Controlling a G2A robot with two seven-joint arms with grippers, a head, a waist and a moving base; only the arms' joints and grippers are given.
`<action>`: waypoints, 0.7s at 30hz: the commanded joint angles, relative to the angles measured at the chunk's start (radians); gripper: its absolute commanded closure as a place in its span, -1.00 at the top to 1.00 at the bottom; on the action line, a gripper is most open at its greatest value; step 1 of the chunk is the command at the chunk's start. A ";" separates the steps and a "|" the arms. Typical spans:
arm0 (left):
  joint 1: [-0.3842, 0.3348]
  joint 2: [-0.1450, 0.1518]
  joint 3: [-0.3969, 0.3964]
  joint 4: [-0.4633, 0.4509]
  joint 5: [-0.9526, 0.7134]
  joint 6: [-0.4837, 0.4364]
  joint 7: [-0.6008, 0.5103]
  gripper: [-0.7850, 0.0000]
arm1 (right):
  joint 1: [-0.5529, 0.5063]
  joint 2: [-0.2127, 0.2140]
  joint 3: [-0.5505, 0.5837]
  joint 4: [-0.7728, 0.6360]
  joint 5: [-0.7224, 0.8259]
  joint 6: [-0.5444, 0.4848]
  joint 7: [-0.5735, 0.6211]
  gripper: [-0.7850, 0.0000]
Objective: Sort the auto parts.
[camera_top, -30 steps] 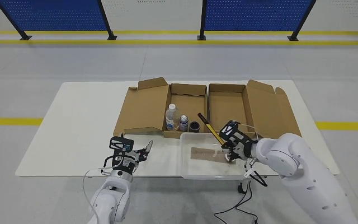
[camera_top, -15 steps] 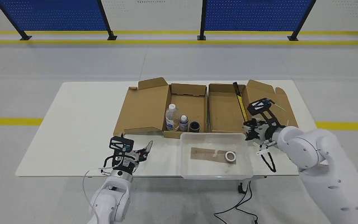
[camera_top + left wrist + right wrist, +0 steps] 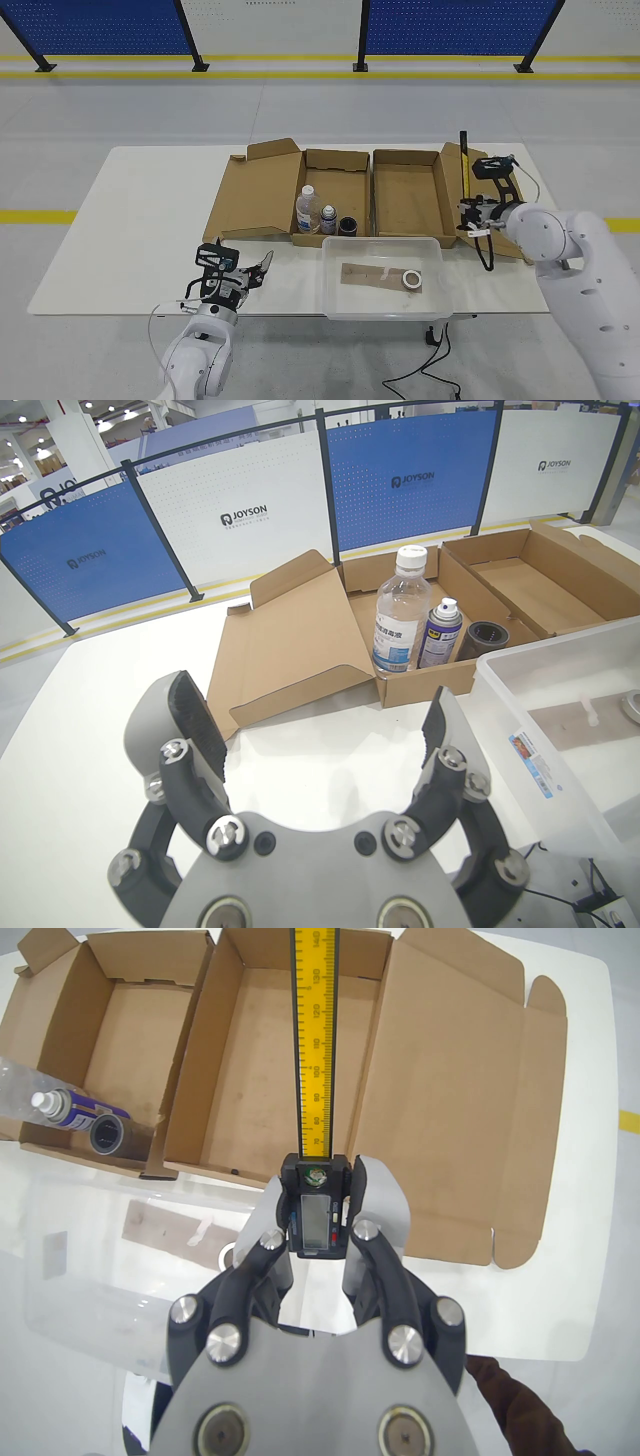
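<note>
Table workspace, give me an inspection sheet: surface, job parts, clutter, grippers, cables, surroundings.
Surface: white table; open cardboard left box and right box at the back, clear bin in front.
Job's things: bottle, spray can and black cylinder in the left box; metal ring in the bin; caliper held above the right box.
Clutter: brown sheet in the bin.
Grippers: left gripper fingers open, holding nothing; right gripper shut on the caliper.
Cables: black cable below the table's front edge.
Surroundings: barrier panels, yellow floor lines.

Left claw (image 3: 311,692) gapes wide; right claw (image 3: 320,1180) is clamped tight.
</note>
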 commanded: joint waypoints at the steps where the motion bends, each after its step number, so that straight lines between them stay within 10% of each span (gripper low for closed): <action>1: 0.000 0.000 0.000 0.000 0.000 0.000 0.000 1.00 | 0.029 -0.006 -0.023 0.048 0.007 -0.002 -0.004 -1.00; 21: 0.000 0.000 0.000 0.000 0.000 0.000 0.000 1.00 | 0.308 -0.113 -0.305 0.497 0.103 -0.079 -0.073 -1.00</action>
